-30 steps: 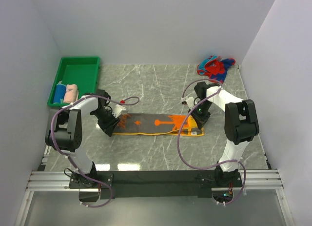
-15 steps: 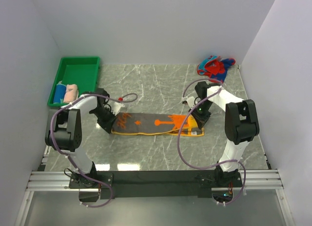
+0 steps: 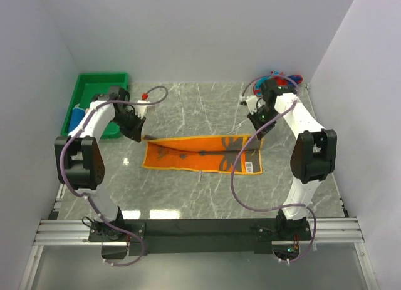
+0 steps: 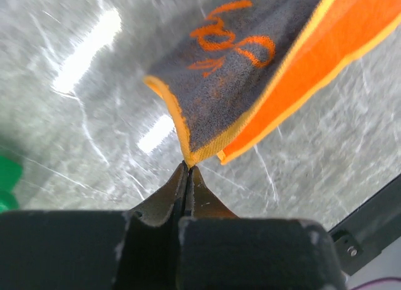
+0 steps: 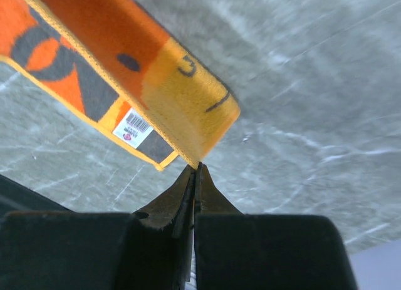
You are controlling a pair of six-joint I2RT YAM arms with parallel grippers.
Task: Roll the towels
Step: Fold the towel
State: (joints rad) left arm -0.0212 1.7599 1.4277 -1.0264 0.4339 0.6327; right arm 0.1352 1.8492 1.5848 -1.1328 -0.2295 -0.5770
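An orange towel (image 3: 199,155) with grey motifs is stretched between both grippers, its far edge lifted and its near edge on the marble table (image 3: 207,199). My left gripper (image 3: 140,137) is shut on the towel's far left corner; in the left wrist view the gripper (image 4: 188,167) pinches the yellow-hemmed corner of the towel (image 4: 250,64). My right gripper (image 3: 255,134) is shut on the far right corner, and the right wrist view shows the gripper (image 5: 197,167) nipping the towel (image 5: 182,96). A red-and-blue towel (image 3: 287,82) lies crumpled at the back right, partly behind the right arm.
A green tray (image 3: 103,84) stands at the back left with a blue roll (image 3: 76,117) at its near end, partly hidden by the left arm. White walls close in the table on three sides. A white barcode label (image 5: 132,128) sits on the towel's near right corner.
The left gripper shut on the towel's left corner. Both grippers then lifted and carried the edge toward the back, unfolding the towel so its orange face shows.
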